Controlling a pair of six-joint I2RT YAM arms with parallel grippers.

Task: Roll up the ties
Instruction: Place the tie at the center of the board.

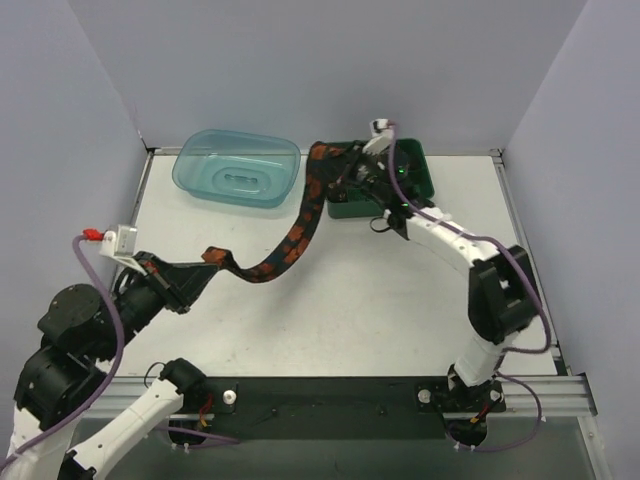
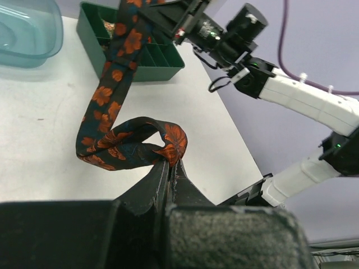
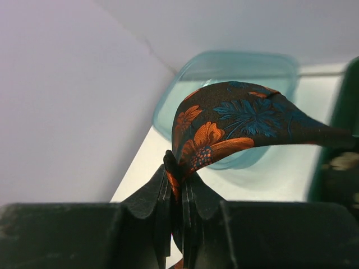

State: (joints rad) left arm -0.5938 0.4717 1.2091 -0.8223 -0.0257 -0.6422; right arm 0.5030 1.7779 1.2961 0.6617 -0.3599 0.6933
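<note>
One tie [image 1: 300,225], black with orange flowers, hangs stretched between my two grippers above the table. My left gripper [image 1: 205,268] is shut on its near end, where the fabric folds into a loop [image 2: 120,148] just past the fingertips [image 2: 171,163]. My right gripper [image 1: 345,165] is shut on the far end over the green tray [image 1: 425,175]. In the right wrist view the tie [image 3: 241,120] arches up out of the shut jaws [image 3: 178,182]. The left wrist view shows the tie's band [image 2: 120,73] running up toward the right arm [image 2: 303,98].
A teal plastic tub [image 1: 238,168] sits at the back left, next to the green divided tray [image 2: 162,59]. The tub [image 3: 247,67] lies behind the tie in the right wrist view. Purple cables run along both arms. Walls close in the table's back and sides.
</note>
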